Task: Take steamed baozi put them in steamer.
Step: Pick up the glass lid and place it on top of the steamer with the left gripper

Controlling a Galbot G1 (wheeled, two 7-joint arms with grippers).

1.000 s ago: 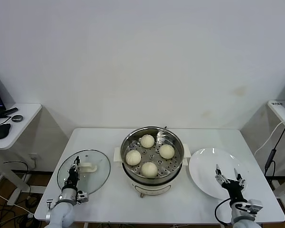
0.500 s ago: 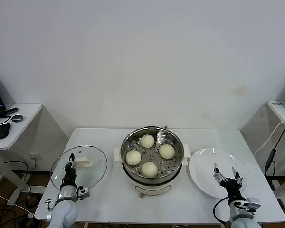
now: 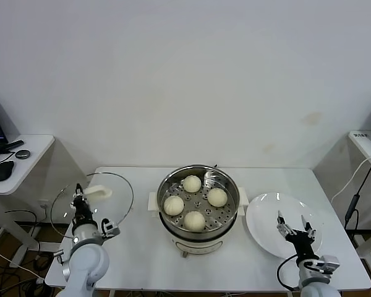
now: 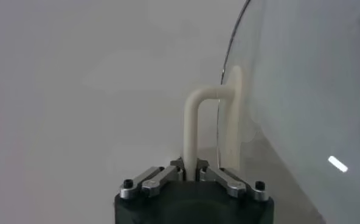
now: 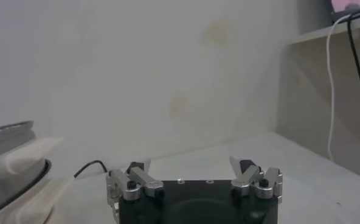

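The steamer (image 3: 199, 230) stands mid-table with several cream-white steamed baozi (image 3: 192, 183) on its perforated tray. My left gripper (image 3: 79, 198) is at the table's left end, shut on the white handle (image 3: 96, 192) of the round glass lid (image 3: 114, 197), which hangs tilted above the table. The left wrist view shows that handle (image 4: 194, 122) pinched between the jaws of the left gripper (image 4: 190, 173), with the lid's glass (image 4: 301, 91) beside it. My right gripper (image 3: 295, 228) hovers open and empty over the white plate (image 3: 266, 216); the right wrist view shows the right gripper (image 5: 192, 168) with the steamer (image 5: 8, 133) off to one side.
The white table (image 3: 142, 263) carries the steamer and the plate. A side desk with a black mouse (image 3: 1, 170) stands to the left. Another desk edge (image 3: 362, 139) and hanging cables (image 3: 355, 198) are to the right. A power cord (image 5: 86, 167) trails behind the steamer.
My left gripper has raised the glass lid off the table by its handle, moving it up and leftwards and tipping it upright. The right gripper has hardly moved.
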